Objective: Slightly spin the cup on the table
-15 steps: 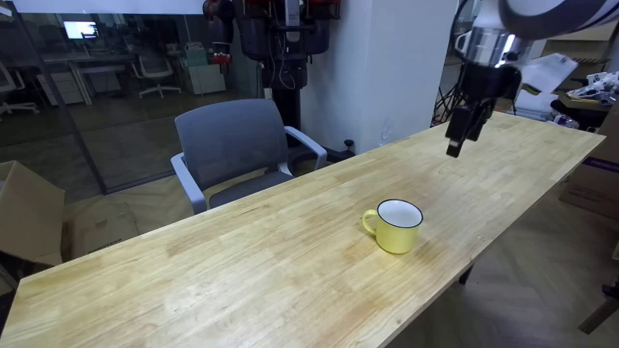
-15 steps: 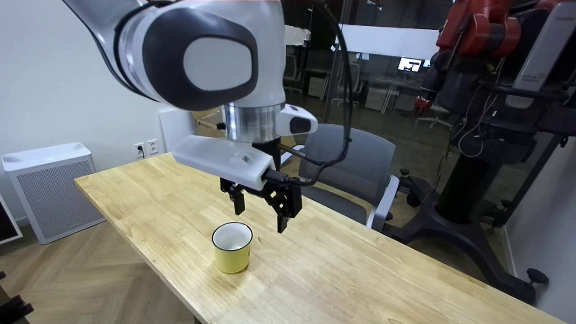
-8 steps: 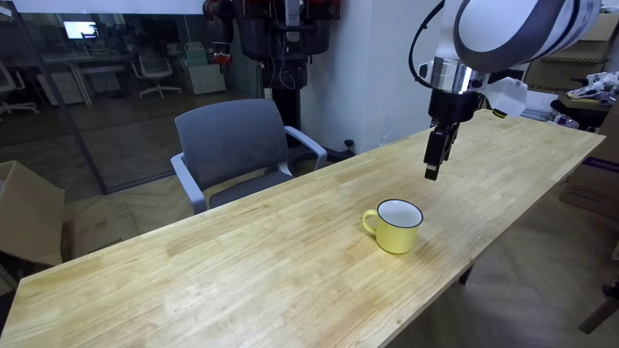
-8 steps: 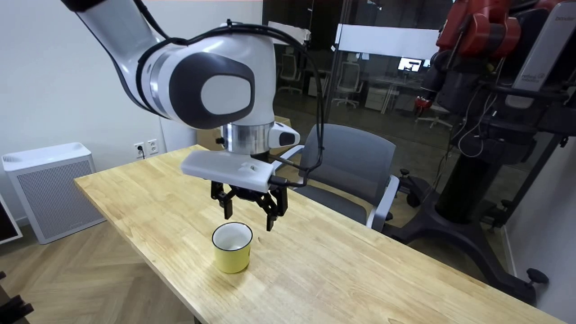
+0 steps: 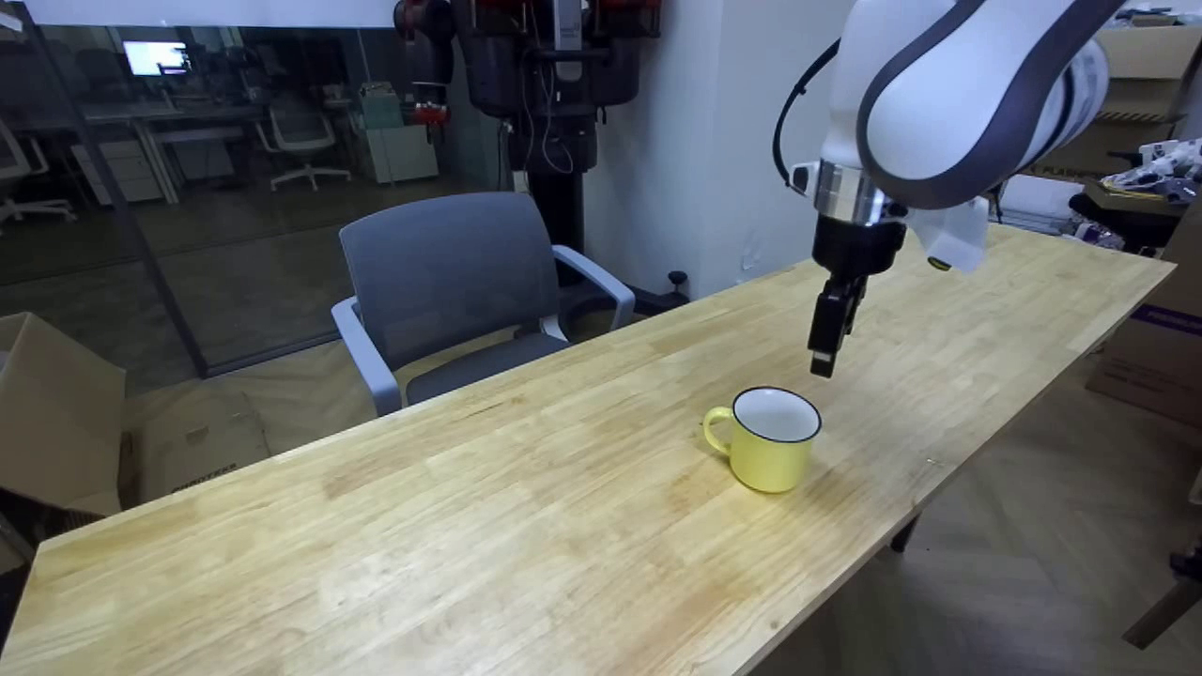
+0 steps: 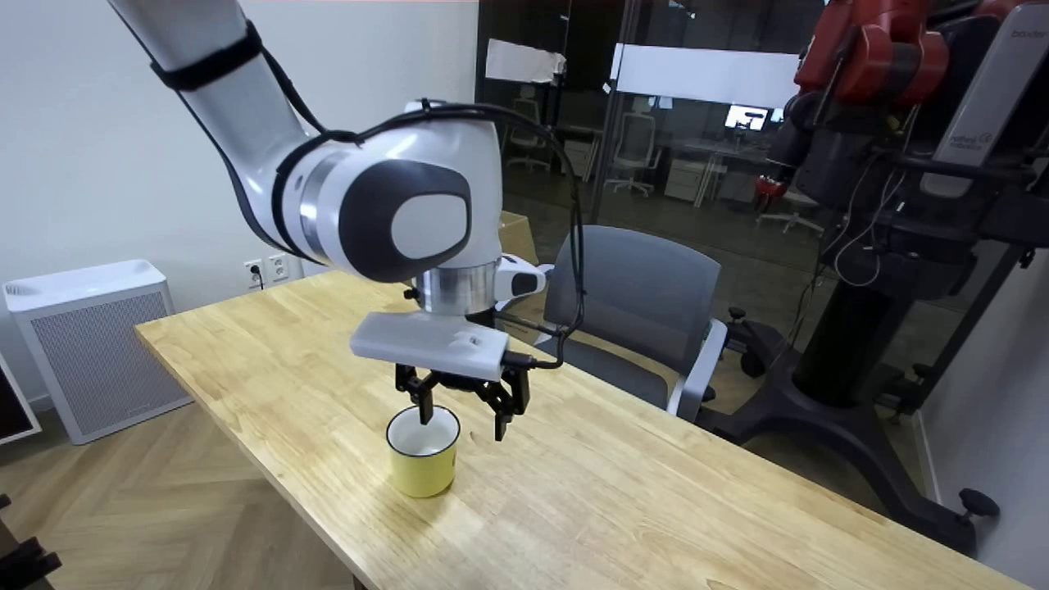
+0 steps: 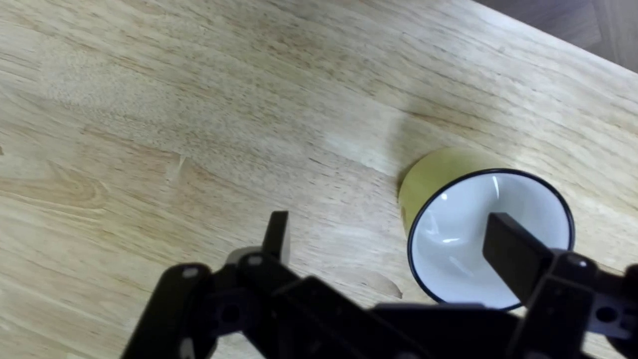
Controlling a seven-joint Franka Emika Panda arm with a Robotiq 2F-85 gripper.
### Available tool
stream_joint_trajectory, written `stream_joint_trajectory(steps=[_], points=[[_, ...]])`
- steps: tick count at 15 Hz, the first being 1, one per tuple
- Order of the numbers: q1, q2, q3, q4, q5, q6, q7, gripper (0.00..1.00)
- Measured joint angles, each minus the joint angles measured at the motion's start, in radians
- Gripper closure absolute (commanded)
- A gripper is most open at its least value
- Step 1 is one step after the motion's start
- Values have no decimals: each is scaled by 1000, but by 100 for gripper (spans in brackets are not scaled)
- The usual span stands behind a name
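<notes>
The place looks like a robotics lab set in office space. In both exterior views a white arm (image 6: 324, 184) reaches over a long table (image 6: 623, 492), and another robot (image 6: 885, 238), red and dark, stands nearby on a pedestal (image 6: 852, 340); its label (image 6: 1028, 34) reads "baxter" in an exterior view. A grey office chair (image 5: 451, 272) is at the table's edge. Behind a glass wall (image 5: 282, 282) are desks (image 5: 155, 113), drawers (image 5: 124, 171), a swivel chair (image 5: 302, 133) and a lit screen (image 5: 152, 58). Cardboard boxes (image 5: 1148, 364) stand about the table.
</notes>
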Motion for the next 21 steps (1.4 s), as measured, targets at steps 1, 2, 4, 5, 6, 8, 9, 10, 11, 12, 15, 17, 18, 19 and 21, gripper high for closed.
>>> stream_joint_trajectory(steps=[1,2,4,5,6,8,9,10,11,12,15,17,18,19,21], points=[[0,26,3,15,0,5,0,0],[1,50,6,30,-1,5,0,0],[2,94,13,61,-4,5,-1,0],[2,114,16,77,-6,5,-1,0],[3,134,19,93,-7,4,-2,0],[7,172,26,132,-14,0,-2,0],[11,189,28,152,-22,-5,-2,0],[17,206,28,174,-28,-14,-2,0],[23,222,29,195,-34,-25,-2,0],[29,237,29,216,-42,-38,-2,3],[42,277,31,271,-53,-77,-2,30],[44,297,33,300,-63,-95,-3,46],[44,305,35,310,-65,-101,-4,53],[44,310,37,318,-67,-109,-6,59],[45,315,42,325,-74,-116,-7,73]])
